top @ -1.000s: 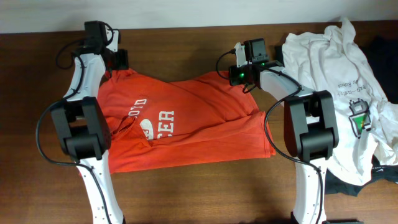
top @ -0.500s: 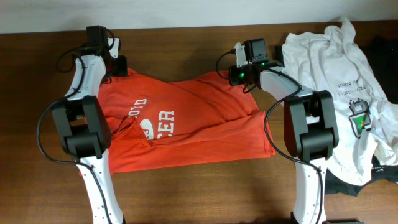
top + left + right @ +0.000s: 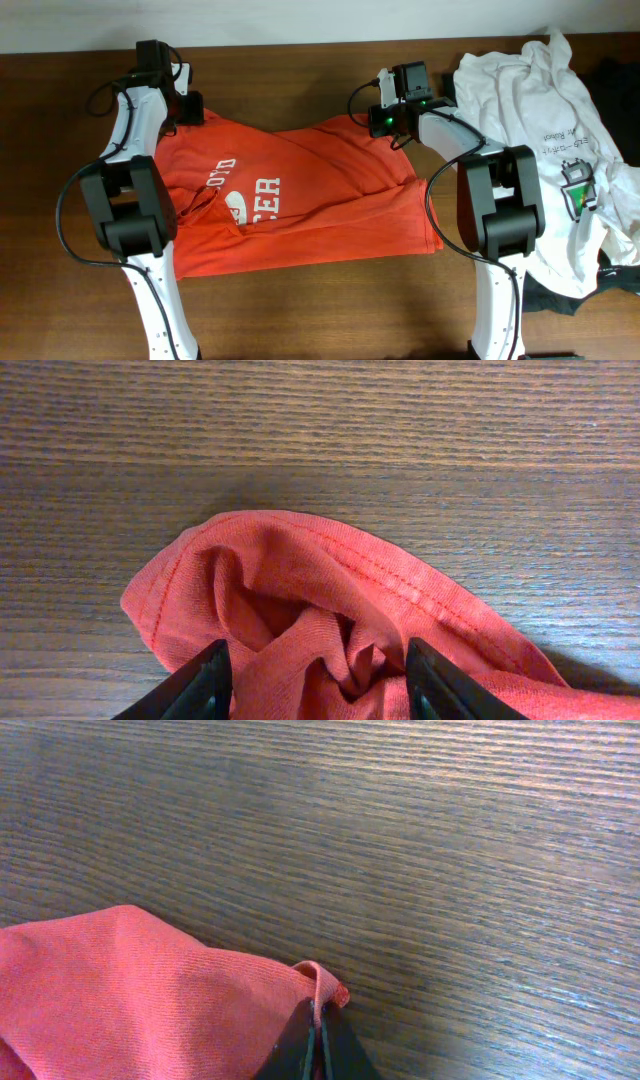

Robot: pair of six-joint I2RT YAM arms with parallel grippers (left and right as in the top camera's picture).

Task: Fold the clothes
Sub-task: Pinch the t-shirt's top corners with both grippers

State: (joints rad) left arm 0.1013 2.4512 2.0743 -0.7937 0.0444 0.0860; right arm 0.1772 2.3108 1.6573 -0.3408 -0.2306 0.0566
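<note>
From above, the orange-red T-shirt [image 3: 300, 190] lies spread on the worktop [image 3: 290, 80] between the two arms, partly doubled over and with its lettering facing up. The left gripper [image 3: 186, 108] sits at its far left corner and the right gripper [image 3: 398, 132] at its far right corner. A white tee [image 3: 530, 110] lies crumpled well off to the right, untouched. The step in hand appears to be securing both far corners for a fold toward the near edge.

At the left wrist, the gripper's fingers [image 3: 212, 685] are spread wide, with a bunched fold of hem and red cloth between them; nothing is pinched. The next move probably calls for this gripper to close on the wad, so that both corners can lift together.

At the right wrist, the gripper is pressed together, pinching the very tip of the shirt's corner. The rest of the cloth trails to the left over bare wood. That hold looks thin and could slip under a hard pull.
</note>
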